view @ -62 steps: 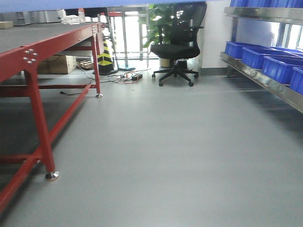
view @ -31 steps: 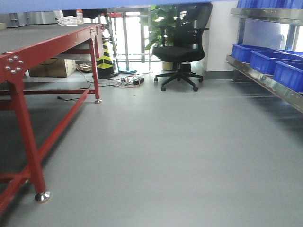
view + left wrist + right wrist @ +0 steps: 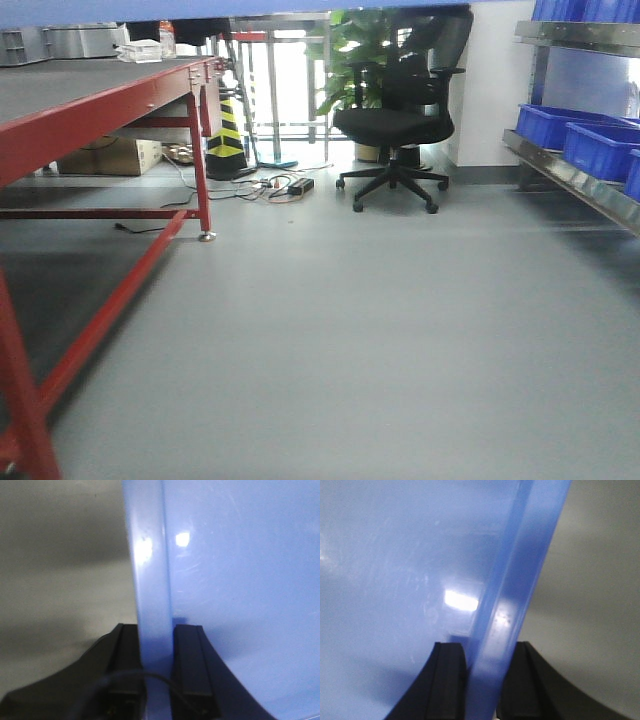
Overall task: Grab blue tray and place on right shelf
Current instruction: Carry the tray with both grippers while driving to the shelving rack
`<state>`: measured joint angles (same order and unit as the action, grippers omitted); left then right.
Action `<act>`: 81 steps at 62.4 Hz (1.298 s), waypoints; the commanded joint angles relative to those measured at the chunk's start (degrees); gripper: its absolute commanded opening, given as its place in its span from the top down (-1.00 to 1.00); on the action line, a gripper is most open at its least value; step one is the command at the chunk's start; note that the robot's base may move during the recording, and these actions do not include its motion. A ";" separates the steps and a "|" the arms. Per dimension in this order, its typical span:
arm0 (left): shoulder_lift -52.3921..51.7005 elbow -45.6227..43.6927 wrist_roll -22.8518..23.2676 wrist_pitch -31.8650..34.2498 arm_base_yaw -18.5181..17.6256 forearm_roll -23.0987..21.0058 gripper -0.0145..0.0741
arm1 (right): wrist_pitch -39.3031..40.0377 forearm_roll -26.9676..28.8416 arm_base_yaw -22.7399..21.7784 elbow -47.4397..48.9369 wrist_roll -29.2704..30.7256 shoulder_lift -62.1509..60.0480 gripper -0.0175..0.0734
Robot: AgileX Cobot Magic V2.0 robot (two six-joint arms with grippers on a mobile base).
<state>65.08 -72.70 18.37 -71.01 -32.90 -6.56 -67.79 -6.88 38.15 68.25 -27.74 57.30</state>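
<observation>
While the red bench (image 3: 100, 95) stands far left, the left claw (image 3: 156, 640) is clamped on one rim of the blue tray (image 3: 240, 580). Office chair (image 3: 395, 125) mid-room. Right claw (image 3: 484, 660) pinches the opposite rim. Right shelf (image 3: 575, 180), holding dark-blue bins (image 3: 560, 125), is far right, well apart from the tray.

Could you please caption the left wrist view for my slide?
Left pincer gripping the rim of the blue tray.

Light-blue tray (image 3: 240, 570); red table (image 3: 100, 110); yellow-black striped cone (image 3: 227, 132)
</observation>
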 commanded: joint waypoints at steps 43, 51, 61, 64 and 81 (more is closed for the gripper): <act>-1.10 -1.82 -1.95 -0.93 -0.43 -1.47 0.78 | 4.49 -0.88 0.07 1.77 1.72 -0.70 0.49; -1.10 -1.82 -1.95 -1.04 -0.43 -1.47 0.78 | 4.49 -0.88 0.07 1.77 1.72 -0.70 0.49; -1.10 -1.82 -1.95 -1.04 -0.43 -1.47 0.78 | 4.49 -0.88 0.07 1.77 1.72 -0.70 0.49; -1.10 -1.82 -1.95 -1.04 -0.43 -1.47 0.78 | 4.49 -0.88 0.07 1.77 1.72 -0.70 0.49; -1.10 -1.82 -1.95 -1.04 -0.43 -1.47 0.78 | 4.43 -0.88 0.07 1.77 1.72 -0.70 0.49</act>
<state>64.98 -72.70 18.37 -71.01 -32.90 -6.88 -67.79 -6.88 38.15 68.25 -27.74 57.30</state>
